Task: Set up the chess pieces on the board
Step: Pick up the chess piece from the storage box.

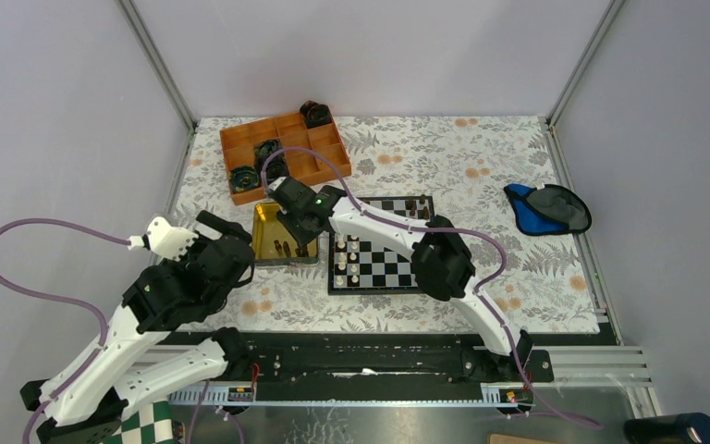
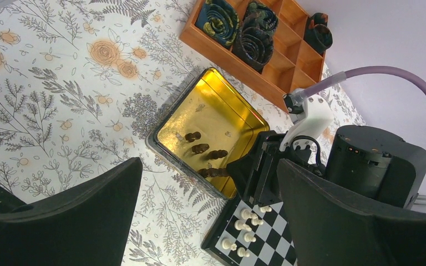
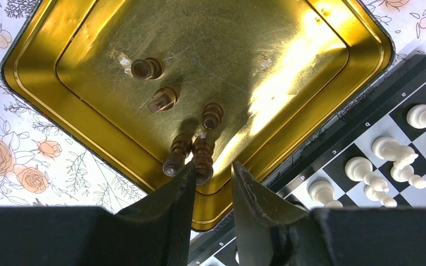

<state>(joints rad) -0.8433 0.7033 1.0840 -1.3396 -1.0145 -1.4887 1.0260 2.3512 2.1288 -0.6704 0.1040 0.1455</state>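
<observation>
Overhead, my right arm stretches from its base across the board (image 1: 390, 270) to the gold tin (image 1: 266, 215) lying just left of it, wrist bent down over the tin. Only that view takes in the dark chess pieces (image 1: 416, 209) already standing on the far rows, the white ones (image 1: 351, 259) at the left edge of the board, and a blue cloth (image 1: 545, 208) well off to the right.

Right wrist camera gives the detail the overhead lacks. Five dark pieces (image 3: 202, 158) lie in the tin. The right gripper (image 3: 213, 173) hangs over the near rim, jaws narrowed but apart. One piece sits at the mouth of the gap, beside the left-hand finger. Nothing is clamped. Whether the finger touches the piece I cannot tell.

Left wrist camera looks across at that arm from the side. It also shows the orange tray (image 2: 288, 62) of black coils (image 2: 252, 39) beyond the tin.

Left arm is folded, elbow raised, left of the tin. The left gripper (image 2: 211, 221) is spread wide, holding nothing, above the floral cloth (image 2: 61, 111).
</observation>
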